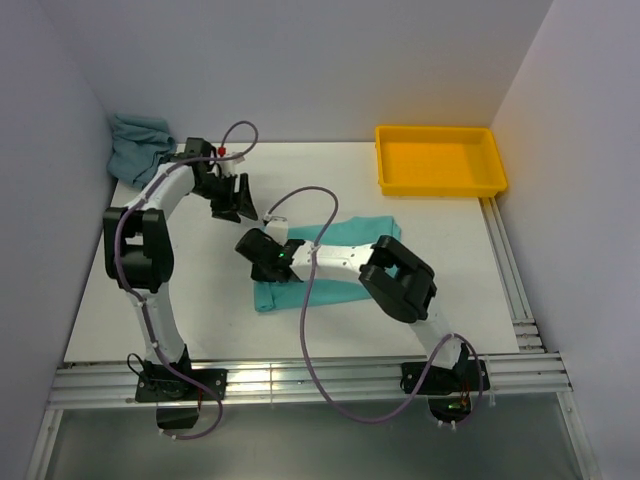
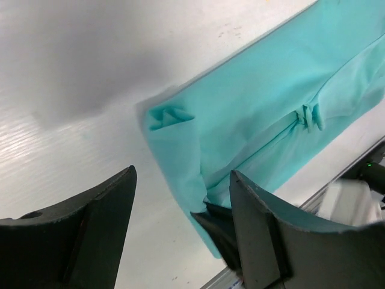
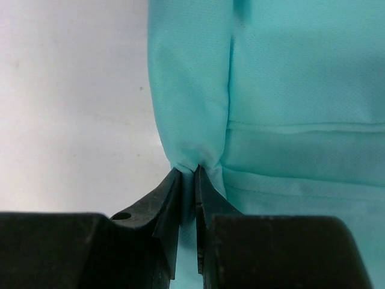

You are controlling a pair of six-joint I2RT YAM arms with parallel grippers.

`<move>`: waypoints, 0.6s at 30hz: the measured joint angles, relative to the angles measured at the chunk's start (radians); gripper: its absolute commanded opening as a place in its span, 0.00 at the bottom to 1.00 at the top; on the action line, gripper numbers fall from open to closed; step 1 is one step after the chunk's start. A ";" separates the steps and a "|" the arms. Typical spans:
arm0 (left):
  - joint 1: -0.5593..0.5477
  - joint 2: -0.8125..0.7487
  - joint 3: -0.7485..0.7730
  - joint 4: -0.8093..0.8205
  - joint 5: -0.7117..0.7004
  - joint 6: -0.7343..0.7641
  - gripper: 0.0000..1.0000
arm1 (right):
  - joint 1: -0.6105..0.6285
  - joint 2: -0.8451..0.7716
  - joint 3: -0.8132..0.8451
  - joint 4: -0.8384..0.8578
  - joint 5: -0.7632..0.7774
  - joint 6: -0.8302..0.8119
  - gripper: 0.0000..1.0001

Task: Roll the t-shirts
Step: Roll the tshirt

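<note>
White tabletop [image 1: 460,265], pale walls on three sides. At centre, mint shirt [image 1: 350,234], folded into a long narrow strip, slanting from near-left to far-right. Right fingers [image 3: 178,186] pressed nearly together, pinching a bunched bit of fabric at the strip's left end. Left fingers [image 1: 236,208] spread wide, holding nothing, hovering above the tabletop just beyond that same end.

Looks like the very start of the roll: strip laid out, end gripped, a first fold of fabric already turned over. Next calls for lifting the pinched end and curling it further over onto the strip, tight and square, then probably bringing the left fingers to a corner to keep the roll from skewing. Thin cloth, so apt to slip or sag from a single mid-edge grip.

Grey-teal shirt [image 1: 138,145] crumpled in the far-left corner, well apart, not yet folded. Yellow tray [image 1: 440,188] at far right, also well apart. Nothing lying along the strip's length. Close crowding of both arms at the left end; care needed against a clash.
</note>
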State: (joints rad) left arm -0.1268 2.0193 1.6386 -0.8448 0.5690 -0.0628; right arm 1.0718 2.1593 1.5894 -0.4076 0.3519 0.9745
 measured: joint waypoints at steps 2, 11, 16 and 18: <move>0.039 -0.013 -0.002 -0.008 0.026 0.009 0.69 | -0.026 -0.039 -0.086 0.108 -0.079 0.010 0.12; 0.119 -0.132 -0.203 0.031 0.108 0.079 0.68 | -0.119 -0.100 -0.401 0.636 -0.353 0.156 0.13; 0.119 -0.138 -0.328 0.080 0.142 0.104 0.68 | -0.155 -0.097 -0.550 0.914 -0.460 0.278 0.13; 0.119 -0.137 -0.369 0.091 0.145 0.106 0.67 | -0.163 -0.085 -0.592 1.006 -0.486 0.325 0.13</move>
State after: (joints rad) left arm -0.0082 1.8820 1.2701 -0.7536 0.7143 0.0437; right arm 0.9089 2.0739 0.9977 0.5983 -0.1345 1.2991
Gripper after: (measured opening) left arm 0.677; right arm 0.175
